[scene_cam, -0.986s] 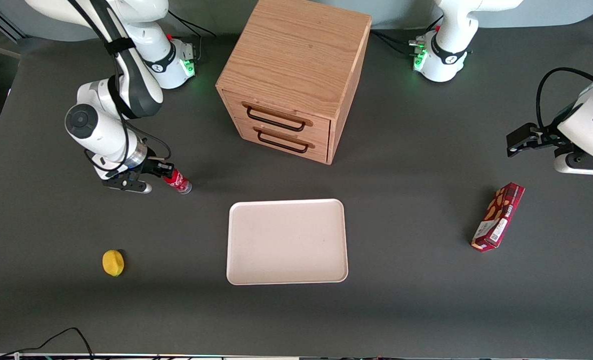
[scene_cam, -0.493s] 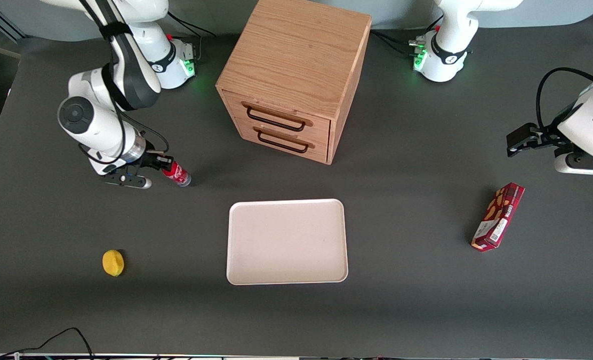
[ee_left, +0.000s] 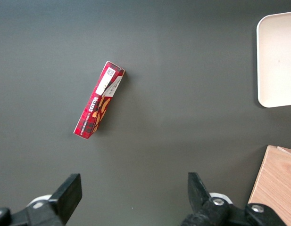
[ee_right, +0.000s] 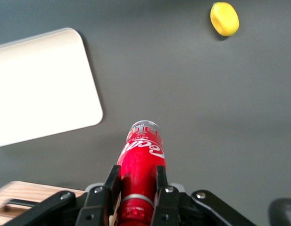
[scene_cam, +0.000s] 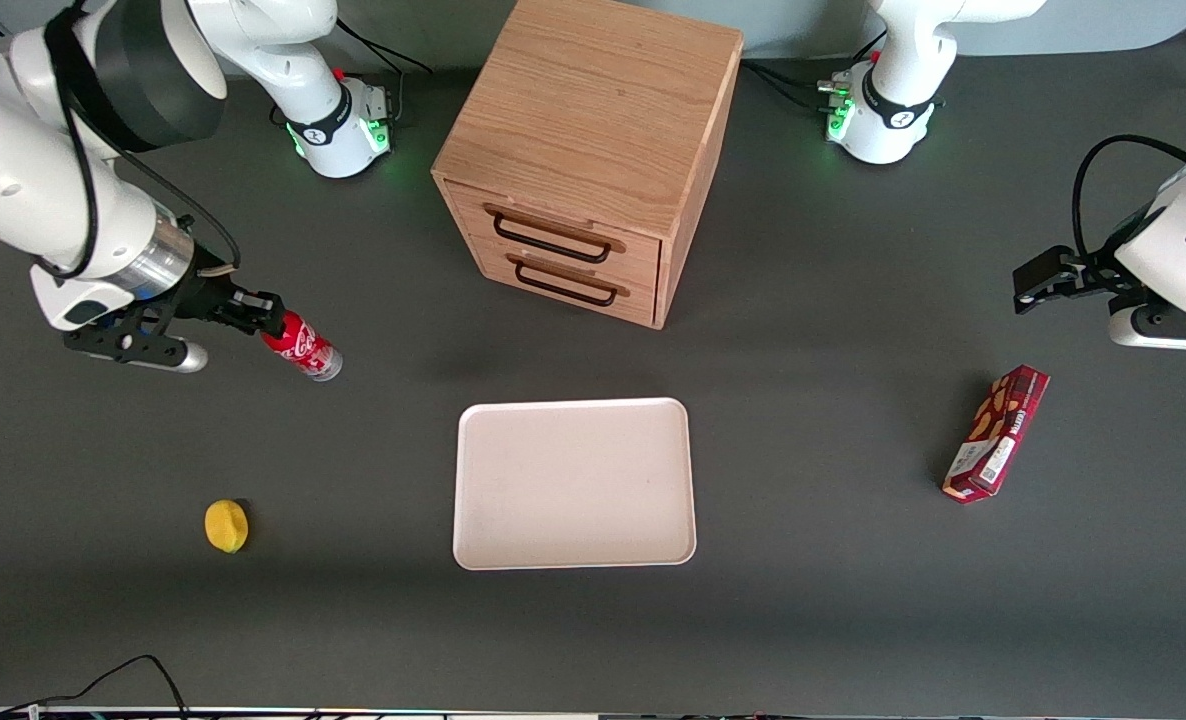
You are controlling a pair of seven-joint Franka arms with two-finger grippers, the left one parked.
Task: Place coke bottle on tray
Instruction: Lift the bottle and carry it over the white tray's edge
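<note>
Front view shows the gripper [scene_cam: 258, 312] clamped on the neck end of the coke bottle [scene_cam: 302, 346], held tilted in the air toward the working arm's end of the table. This looks like the carry step; next it must travel over the tray [scene_cam: 574, 483], well apart, and lower there.

The gripper [scene_cam: 271, 322] has risen from the table and now appears larger and closer to the camera than before. The coke bottle [scene_cam: 303, 346], clamped at its neck between the fingers [ee_right: 160, 184], has come up with it and moved a little away from the wooden cabinet [scene_cam: 585, 160].
</note>
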